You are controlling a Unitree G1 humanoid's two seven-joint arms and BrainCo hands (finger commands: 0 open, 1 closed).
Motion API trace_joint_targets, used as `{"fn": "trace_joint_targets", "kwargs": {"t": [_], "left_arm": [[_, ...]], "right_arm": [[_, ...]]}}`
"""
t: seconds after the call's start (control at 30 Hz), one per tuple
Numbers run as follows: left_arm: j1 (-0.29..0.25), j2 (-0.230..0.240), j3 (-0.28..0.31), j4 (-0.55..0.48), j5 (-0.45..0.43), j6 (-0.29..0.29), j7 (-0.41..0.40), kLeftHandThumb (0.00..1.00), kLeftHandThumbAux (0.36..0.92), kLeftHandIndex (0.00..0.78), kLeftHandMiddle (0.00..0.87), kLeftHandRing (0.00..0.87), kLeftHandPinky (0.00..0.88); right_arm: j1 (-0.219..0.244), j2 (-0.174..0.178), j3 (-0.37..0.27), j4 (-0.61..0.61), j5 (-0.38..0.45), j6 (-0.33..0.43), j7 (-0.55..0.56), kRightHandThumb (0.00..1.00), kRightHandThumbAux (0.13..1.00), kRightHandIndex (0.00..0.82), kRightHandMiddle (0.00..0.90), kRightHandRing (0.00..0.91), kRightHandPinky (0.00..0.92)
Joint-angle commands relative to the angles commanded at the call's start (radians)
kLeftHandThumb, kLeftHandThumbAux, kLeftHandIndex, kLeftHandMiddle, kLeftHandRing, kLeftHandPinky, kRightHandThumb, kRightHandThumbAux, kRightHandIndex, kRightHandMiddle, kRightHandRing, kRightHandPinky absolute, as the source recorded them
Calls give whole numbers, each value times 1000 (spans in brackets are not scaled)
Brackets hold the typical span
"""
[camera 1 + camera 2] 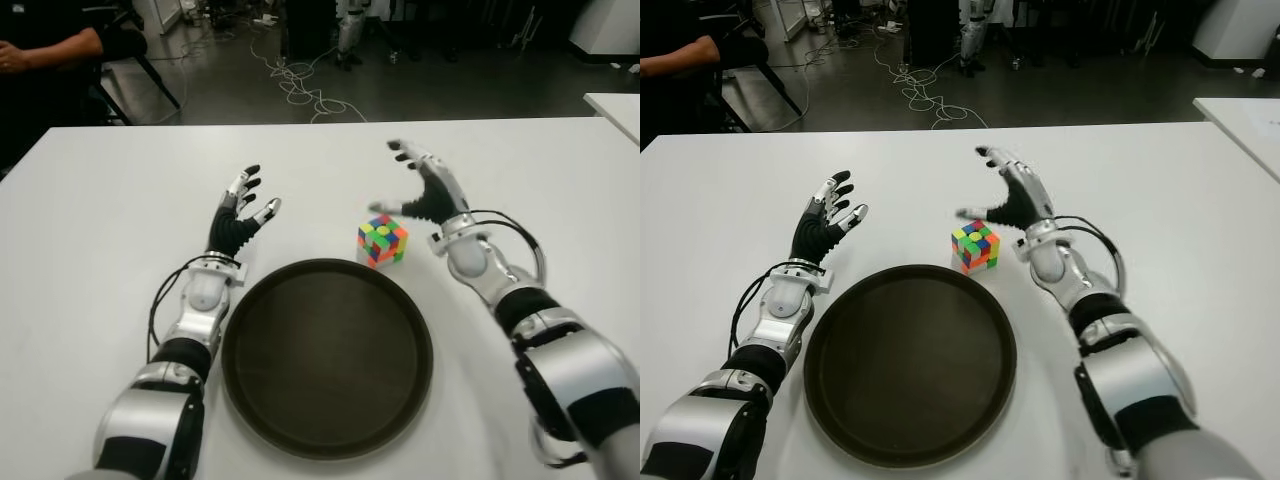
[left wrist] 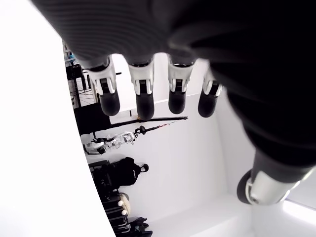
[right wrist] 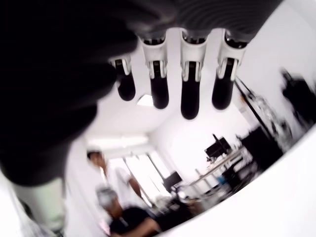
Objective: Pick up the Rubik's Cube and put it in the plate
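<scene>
Right hand point(image 1: 425, 192) hovers just beside the Rubik's Cube point(image 1: 382, 240), on the cube's right and slightly beyond it, fingers spread and holding nothing; the right wrist view shows the four fingertips point(image 3: 190, 101) straight and apart; the cube sits on the white worktop point(image 1: 520, 170), just past the far rim of the dark round plate point(image 1: 327, 355), close to it, whether touching I cannot tell. This looks like the reach before the grasp; the next move calls for lowering the palm over the cube, closing thumb and fingers on opposite faces, then a short lift toward the robot and over the rim. Left hand point(image 1: 238, 215) shows left of the plate, fingers likewise spread and empty; nothing lies between cube and plate; cables trail on the floor beyond, and a person's arm point(image 1: 45, 48) shows at the far left.
</scene>
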Motion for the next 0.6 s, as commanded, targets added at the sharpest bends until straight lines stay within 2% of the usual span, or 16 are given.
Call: {"fn": "trace_joint_targets", "kwargs": {"t": [0.1, 0.2, 0.3, 0.4, 0.43, 0.53, 0.6], "left_arm": [[0, 0, -1, -1, 2, 2, -1, 42, 616, 51, 88, 74, 84], [0, 0, 0, -2, -1, 4, -8, 33, 604, 48, 84, 72, 95], [-1, 0, -1, -2, -3, 1, -12, 30, 604, 45, 84, 74, 101], [-1, 0, -1, -1, -4, -2, -13, 36, 616, 46, 85, 75, 101], [-1, 1, -1, -1, -4, -2, -13, 38, 618, 46, 85, 75, 101], [0, 0, -1, 1, -4, -2, -12, 42, 621, 45, 84, 73, 97], [-1, 0, -1, 2, -4, 0, -13, 43, 616, 44, 83, 72, 96]], "right_arm": [[-1, 17, -57, -5, 75, 38, 93, 0, 654, 175, 233, 273, 346], [-1, 20, -76, -10, 91, 55, 119, 0, 651, 175, 232, 278, 355], [4, -27, 17, -27, -63, 3, -21, 0, 673, 184, 229, 272, 346], [-2, -69, 102, -42, -198, -18, -133, 0, 695, 199, 234, 273, 338], [-4, -76, 116, -42, -222, -20, -155, 0, 700, 203, 237, 275, 338], [-20, -122, 212, -49, -362, 1, -251, 0, 702, 218, 250, 286, 340], [-30, -138, 257, -47, -422, 21, -284, 0, 698, 225, 259, 294, 340]]}}
